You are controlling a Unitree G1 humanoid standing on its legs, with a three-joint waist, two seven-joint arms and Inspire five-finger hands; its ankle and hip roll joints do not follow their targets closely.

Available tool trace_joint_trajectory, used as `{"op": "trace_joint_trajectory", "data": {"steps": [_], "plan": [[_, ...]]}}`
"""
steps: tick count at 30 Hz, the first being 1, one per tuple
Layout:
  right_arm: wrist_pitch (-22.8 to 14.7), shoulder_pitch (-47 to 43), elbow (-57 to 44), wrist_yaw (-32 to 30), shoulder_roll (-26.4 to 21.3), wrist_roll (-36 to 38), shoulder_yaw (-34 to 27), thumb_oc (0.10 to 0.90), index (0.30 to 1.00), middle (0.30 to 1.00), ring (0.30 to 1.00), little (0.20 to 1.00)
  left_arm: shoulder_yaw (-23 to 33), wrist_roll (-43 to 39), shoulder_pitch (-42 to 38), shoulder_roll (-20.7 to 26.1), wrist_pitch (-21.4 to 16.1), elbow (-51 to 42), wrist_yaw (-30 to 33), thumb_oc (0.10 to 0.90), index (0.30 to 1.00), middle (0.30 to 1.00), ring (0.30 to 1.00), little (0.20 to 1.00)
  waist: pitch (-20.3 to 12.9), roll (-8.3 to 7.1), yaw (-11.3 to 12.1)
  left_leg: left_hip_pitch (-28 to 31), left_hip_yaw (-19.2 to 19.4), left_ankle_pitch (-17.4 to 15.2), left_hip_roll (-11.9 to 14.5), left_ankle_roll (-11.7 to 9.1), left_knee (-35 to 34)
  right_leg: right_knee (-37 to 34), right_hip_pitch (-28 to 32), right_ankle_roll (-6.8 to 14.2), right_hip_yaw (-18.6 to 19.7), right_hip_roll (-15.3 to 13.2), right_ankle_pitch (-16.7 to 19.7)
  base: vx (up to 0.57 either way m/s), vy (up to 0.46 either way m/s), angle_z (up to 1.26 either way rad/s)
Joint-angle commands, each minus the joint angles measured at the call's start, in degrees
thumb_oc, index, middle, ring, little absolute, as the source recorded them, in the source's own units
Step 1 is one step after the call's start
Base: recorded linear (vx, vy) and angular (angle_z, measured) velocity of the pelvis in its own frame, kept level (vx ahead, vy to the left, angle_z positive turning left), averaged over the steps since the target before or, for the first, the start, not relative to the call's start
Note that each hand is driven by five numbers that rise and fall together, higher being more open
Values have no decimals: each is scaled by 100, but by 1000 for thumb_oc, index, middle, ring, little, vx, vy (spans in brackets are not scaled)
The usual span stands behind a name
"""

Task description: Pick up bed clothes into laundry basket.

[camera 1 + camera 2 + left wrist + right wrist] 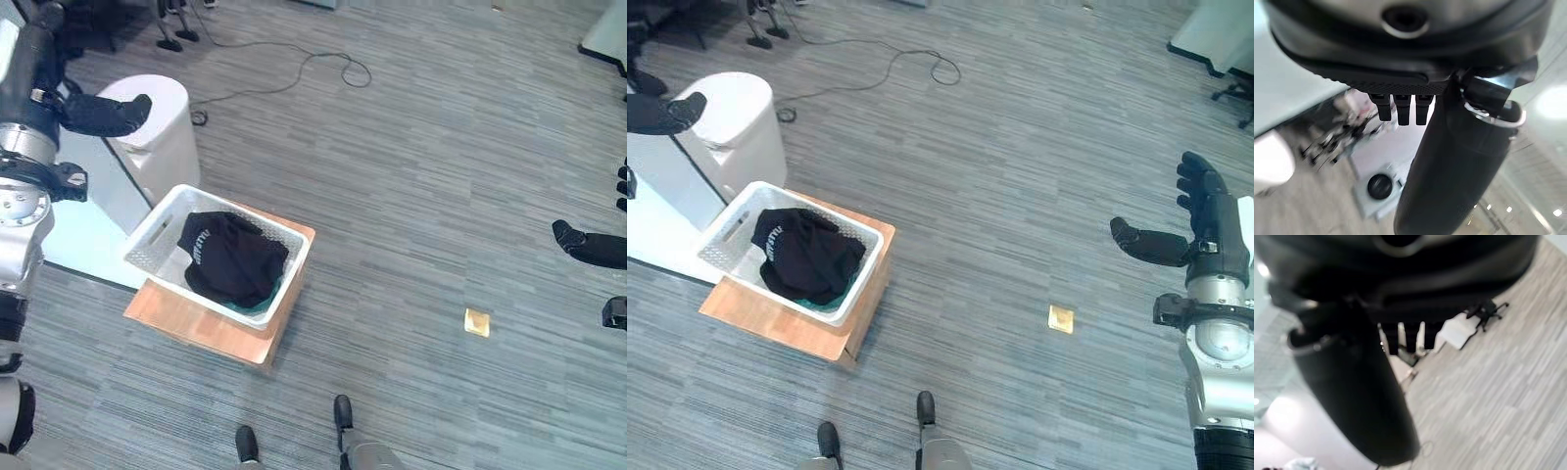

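A white laundry basket (158,233) stands on a low wooden platform (196,328) on the carpet. Inside it lies a bundle of black clothes (230,257), with a bit of green cloth under it. My left hand (103,114) is raised at the upper left, above the white surface (651,191), open and holding nothing. Far to the right of the basket, my right hand (1176,230) is also raised over the carpet. It is open too, with straight fingers and the thumb sticking out sideways.
A white round bin (157,127) stands just behind the basket. A small yellow square (477,322) lies on the carpet to the right. A thin cable (313,64) loops on the floor further back. An office chair base (1239,88) stands at the far right.
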Motion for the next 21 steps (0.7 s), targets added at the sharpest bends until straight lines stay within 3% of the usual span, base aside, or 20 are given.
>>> {"op": "trace_joint_trajectory", "data": {"steps": [1,3,5,6,7,10,11,12,15,17,21], "plan": [[-566,-296,-294,-237,-324,-83,-864,800,900,900,900,900,752,-239,-3,-4,-959,-506,455,800,900,900,900,900,-407,-7,80,-171,-344,-282,-380,252,3,231,672,390,-240,-29,-1051,37,-42,12],[-624,-237,-627,-250,-20,-185,-877,800,900,900,900,900,1362,-253,826,-804,-1019,-1187,421,800,900,900,900,900,-473,25,86,-142,-374,-307,-394,269,3,232,716,363,-253,-46,-1076,19,-42,7],[-790,-344,-1207,-343,759,-1,-719,800,900,900,900,900,1481,-529,1770,-1808,-920,-1891,32,800,900,900,900,900,-546,124,67,-115,-406,-330,-417,307,3,233,746,312,-253,-50,-1085,27,-35,1],[-837,-364,-1442,-210,1071,74,-629,800,900,900,900,900,1530,-637,2115,-2057,-849,-2061,-171,800,900,900,900,900,-584,156,86,-102,-419,-343,-432,324,3,208,781,286,-259,-52,-1095,7,-38,-3],[-903,-500,-1784,-183,1584,279,-386,800,900,900,900,900,1307,-859,2479,-2476,-737,-2295,-434,800,900,900,900,900,-564,198,100,-102,-402,-276,-434,348,3,212,781,250,-275,-54,-1047,30,-24,-4],[-908,-595,-2179,10,2438,549,372,800,900,900,900,900,1058,-780,3162,-3338,-468,-2142,-540,800,900,900,900,900,-641,281,174,-15,-423,-351,-466,373,3,162,881,204,-282,-67,-1117,10,-5,3],[-907,-593,-2181,9,2439,548,374,800,900,900,900,900,1060,-780,3167,-3339,-467,-2144,-539,800,900,900,900,900,-645,281,171,-14,-424,-355,-467,373,3,160,883,205,-283,-68,-1120,-39,-15,0],[-756,-515,-2327,262,2706,524,708,800,900,900,900,900,1059,-1020,3402,-3879,-391,-1935,-499,800,900,900,900,900,-662,321,210,25,-430,-357,-482,394,3,171,925,173,-302,-73,-1132,0,0,0],[-796,-502,-2016,278,3290,779,1462,800,900,900,900,900,824,-738,3510,-4385,-465,-1764,-182,800,900,900,900,900,-704,382,277,84,-430,-362,-493,412,3,179,1020,119,-342,-81,-1157,-1,-32,9],[-743,-406,-1968,428,3506,716,2029,800,900,900,900,900,643,-1359,3546,-4846,-595,-1728,-166,800,900,900,900,900,-716,396,284,105,-459,-350,-514,416,3,177,1057,101,-377,-84,-1175,-4,-27,14],[-759,5,-2046,664,3750,1141,2601,800,900,900,900,900,184,-1447,3684,-5123,-684,-1876,-46,800,900,900,900,900,-698,428,301,99,-521,-308,-530,423,3,230,1053,83,-410,-72,-1210,-13,-9,6]]}}
